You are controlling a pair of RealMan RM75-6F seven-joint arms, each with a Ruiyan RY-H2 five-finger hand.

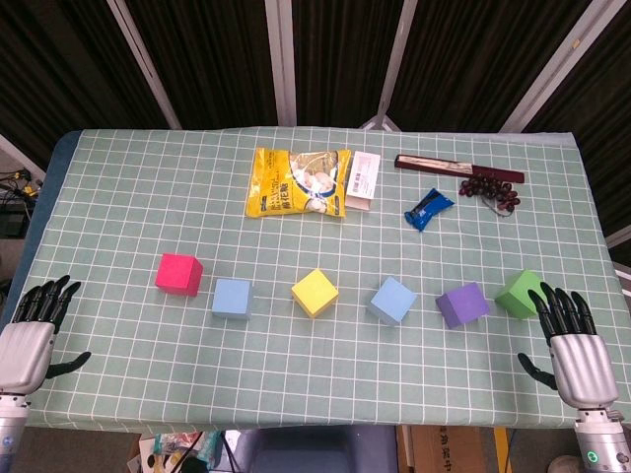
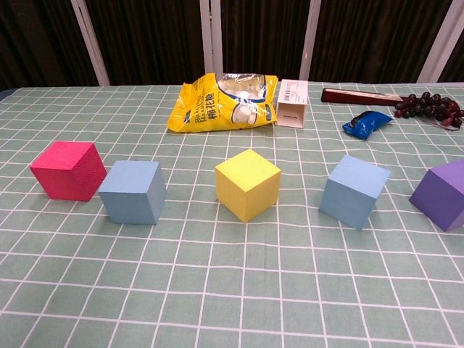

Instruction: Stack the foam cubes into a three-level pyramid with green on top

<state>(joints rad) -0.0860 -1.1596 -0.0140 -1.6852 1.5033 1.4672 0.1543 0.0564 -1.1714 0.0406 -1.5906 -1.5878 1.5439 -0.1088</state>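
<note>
Your left hand (image 1: 30, 330) sits at the lower left, fingers spread and holding nothing; your right hand (image 1: 570, 340) at the lower right is likewise spread and bare. Just above it lies the green cube (image 1: 519, 293), ending a row: purple cube (image 1: 461, 304), blue cube (image 1: 392, 300), yellow cube (image 1: 315, 292), blue cube, pink cube (image 1: 178, 273).

Left hand (image 1: 28, 340), right hand (image 1: 570, 350) — silver palms, black fingers, seemingly identical.

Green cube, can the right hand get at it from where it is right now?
Probably yes. The green cube sits just ahead of the right hand, whose fingers are spread and hold nothing. The purple cube stands to one side, apart, so the way looks free.
</note>
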